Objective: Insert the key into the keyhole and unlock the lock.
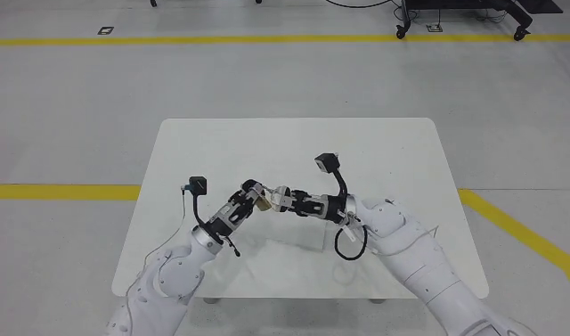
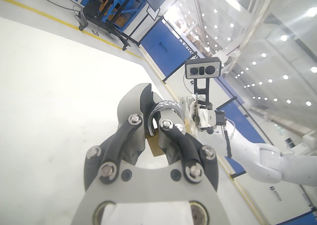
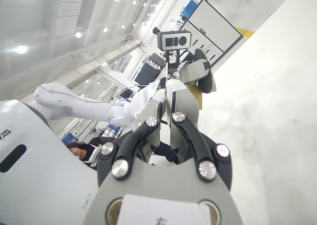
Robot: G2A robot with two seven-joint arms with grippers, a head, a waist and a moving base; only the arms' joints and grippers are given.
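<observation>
So, top cam first: both my arms meet high over the middle of the white table point(image 1: 383, 149), tips nearly touching. My left gripper point(image 1: 256, 196) has the brass lock point(image 1: 264, 206) up off the tabletop, as far as I can judge. My right gripper point(image 1: 280, 197) sits just beside it, pointed at it. Lock is held up, I reckon, so its keyhole end faces the other arm & nothing blocks the approach. Too small from up there to make out a key or the keyhole.

Left wrist cam: my left jaws are pinched tight on the lock, one pad each side near the shackle, brass body sitting back between the links toward my palm. Right gripper is just beyond, w/ a small gap between. No keyhole visible from this side.

Right wrist cam: right jaws are squeezed nearly together on a thin flat bit seen edge-on, prob. the key point(image 3: 165, 98), aimed at the lock just past my tips. This cam gives me the line-up the others don't. Whether the key tip is in the hole yet I can't tell.
</observation>
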